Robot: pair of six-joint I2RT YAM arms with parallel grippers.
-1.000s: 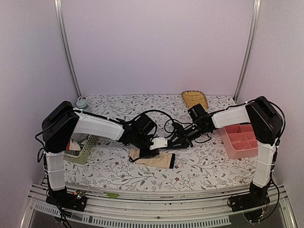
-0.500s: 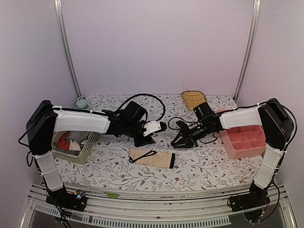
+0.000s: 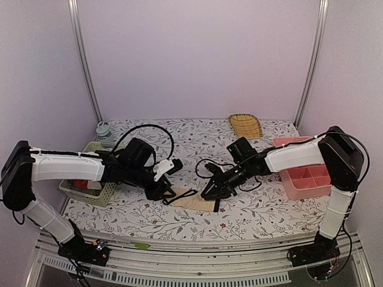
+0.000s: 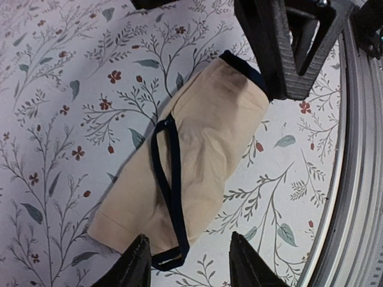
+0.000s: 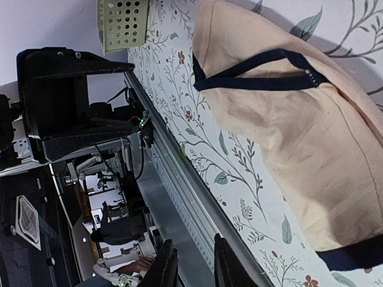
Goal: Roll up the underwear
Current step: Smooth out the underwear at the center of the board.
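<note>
The beige underwear with black edging (image 3: 192,201) lies folded into a flat strip on the floral table cloth. In the left wrist view the underwear (image 4: 203,149) fills the centre, a black edging loop on top. My left gripper (image 3: 163,191) is open and empty at the strip's left end; its fingertips (image 4: 139,264) straddle that end from above. My right gripper (image 3: 210,192) is open and empty at the strip's right end, where it also shows in the left wrist view (image 4: 287,54). In the right wrist view the underwear (image 5: 293,137) lies beyond my right gripper (image 5: 192,266).
A green perforated basket (image 3: 103,192) with red and white cloth stands at the left, under my left arm. A pink compartment tray (image 3: 304,174) stands at the right. A yellow woven dish (image 3: 245,125) and a small teal jar (image 3: 103,130) sit at the back. The table's front rail (image 3: 197,245) is close.
Both grippers have come forward from behind the underwear to its two ends. My left arm has swung left and stretched out low. The underwear has not moved.
</note>
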